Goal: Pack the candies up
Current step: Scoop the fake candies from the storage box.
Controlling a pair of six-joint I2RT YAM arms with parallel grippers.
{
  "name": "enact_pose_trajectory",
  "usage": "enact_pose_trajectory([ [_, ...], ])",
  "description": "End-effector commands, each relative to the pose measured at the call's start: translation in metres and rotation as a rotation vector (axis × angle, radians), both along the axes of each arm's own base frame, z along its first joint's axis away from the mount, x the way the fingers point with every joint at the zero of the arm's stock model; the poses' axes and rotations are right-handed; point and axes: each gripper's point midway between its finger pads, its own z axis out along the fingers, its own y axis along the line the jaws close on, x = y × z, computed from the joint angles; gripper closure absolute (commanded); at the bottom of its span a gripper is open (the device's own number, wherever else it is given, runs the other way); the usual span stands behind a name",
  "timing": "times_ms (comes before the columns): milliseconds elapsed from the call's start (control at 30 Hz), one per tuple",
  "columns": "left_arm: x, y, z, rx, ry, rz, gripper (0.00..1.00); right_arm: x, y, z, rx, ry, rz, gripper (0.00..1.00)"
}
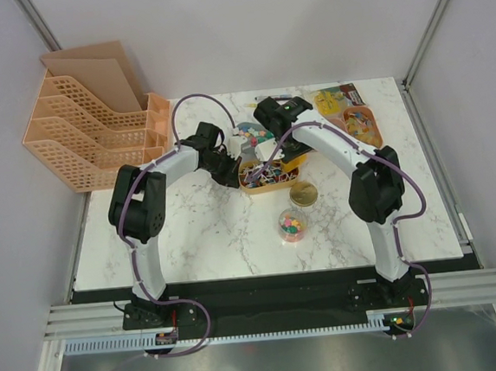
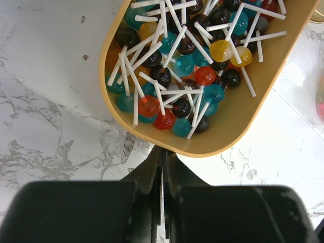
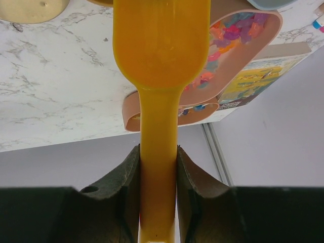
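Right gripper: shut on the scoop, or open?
Shut on it. In the right wrist view, the handle of the yellow-orange scoop runs between the fingers of the right gripper, both pressing its sides.

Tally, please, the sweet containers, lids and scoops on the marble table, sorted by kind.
Oval trays: 4 – yellow tray, peach tray, blue-grey tray, pink tray partly hidden
Clear jar: 1
Gold lid: 1
Yellow scoop: 1, held in the right pincer
Total: 7
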Motion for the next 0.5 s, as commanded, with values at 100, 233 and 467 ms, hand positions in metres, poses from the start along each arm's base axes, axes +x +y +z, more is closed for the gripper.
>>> enact_pose_trajectory([
  [100, 0.015, -0.015, 0.016, -0.065, -0.020, 0.029, 0.98, -0.035, -0.007, -0.025, -0.048, 0.224, 0.039, 1.00],
  [233, 0.016, -0.015, 0.017, -0.068, -0.018, 0.039, 0.98, -0.033, -0.010, -0.033, -0.022, 0.248, 0.012, 1.00],
  [467, 0.015, -0.015, 0.014, -0.063, -0.008, 0.041, 0.98, -0.027, -0.012, -0.046, 0.010, 0.268, -0.013, 1.00],
])
